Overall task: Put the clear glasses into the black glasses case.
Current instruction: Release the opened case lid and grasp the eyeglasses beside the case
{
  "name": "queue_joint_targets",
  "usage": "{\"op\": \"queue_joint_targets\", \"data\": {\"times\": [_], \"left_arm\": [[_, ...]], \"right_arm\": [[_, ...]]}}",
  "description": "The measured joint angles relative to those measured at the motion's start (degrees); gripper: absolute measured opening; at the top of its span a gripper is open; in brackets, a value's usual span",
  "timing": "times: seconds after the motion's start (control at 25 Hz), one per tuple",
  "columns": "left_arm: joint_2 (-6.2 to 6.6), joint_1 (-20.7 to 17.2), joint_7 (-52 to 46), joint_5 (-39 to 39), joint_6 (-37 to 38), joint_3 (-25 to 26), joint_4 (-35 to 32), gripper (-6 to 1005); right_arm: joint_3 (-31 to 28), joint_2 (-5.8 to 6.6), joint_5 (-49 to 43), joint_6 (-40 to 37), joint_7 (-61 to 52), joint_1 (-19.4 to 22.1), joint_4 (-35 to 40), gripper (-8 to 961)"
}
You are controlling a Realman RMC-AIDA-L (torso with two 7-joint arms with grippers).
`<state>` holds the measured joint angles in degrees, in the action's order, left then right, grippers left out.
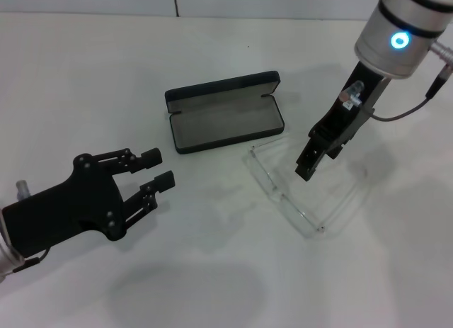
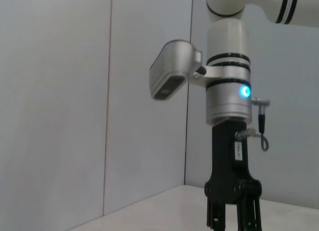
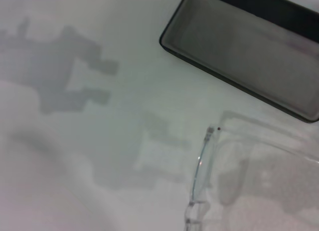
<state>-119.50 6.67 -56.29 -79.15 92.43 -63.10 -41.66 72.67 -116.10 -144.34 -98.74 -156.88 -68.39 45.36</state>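
Hovering right gripper (image 1: 306, 169) over transparent wraparound clear glasses (image 1: 283, 193) mid-counter (image 1: 85, 80) — fingers apart. Open matte black glasses case (image 1: 225, 114) just beyond. Left gripper (image 1: 154, 170) near left edge — fingers apart.

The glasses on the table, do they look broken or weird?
No, nothing stands out. The clear glasses lie unfolded on the table, beside the open black glasses case. The right pincer hangs over them.

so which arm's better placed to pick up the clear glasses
Right. The right claw hangs directly over the transparent plastic wraparound glasses, beside the open matte black hinged case. The left claw sits open, well off to the side, farther from the glasses.
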Motion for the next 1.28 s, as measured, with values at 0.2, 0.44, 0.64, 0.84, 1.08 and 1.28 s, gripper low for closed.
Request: {"op": "queue_joint_targets", "data": {"times": [0.2,0.44,0.64,0.84,1.08,1.28], "left_arm": [[-0.03,0.77,1.21,0.12,-0.95,0.03,0.34,340],[0.0,1.32,2.1,0.0,-1.76,0.48,0.57,340],[-0.07,1.56,3.44,0.0,-2.54,2.75,1.82,340],[-0.07,1.66,4.24,0.0,-2.96,2.85,2.29,340],[-0.14,1.82,5.11,0.0,-2.97,2.9,3.05,339],[-0.12,2.11,5.21,0.02,-3.05,2.89,3.68,339]], "right_arm": [[2.04,-0.02,4.04,4.95,-0.77,-0.22,-4.1,677],[6.57,-0.07,9.93,11.07,-0.81,-0.32,-7.76,676],[10.87,-0.09,13.14,15.21,-0.9,-0.32,-10.66,661],[14.09,-0.09,15.86,17.44,-1.12,-0.02,-11.21,648],[16.55,-0.09,16.44,19.31,-1.28,0.3,-12.41,643],[16.71,-0.08,17.0,19.55,-1.12,0.81,-12.64,642]]}}
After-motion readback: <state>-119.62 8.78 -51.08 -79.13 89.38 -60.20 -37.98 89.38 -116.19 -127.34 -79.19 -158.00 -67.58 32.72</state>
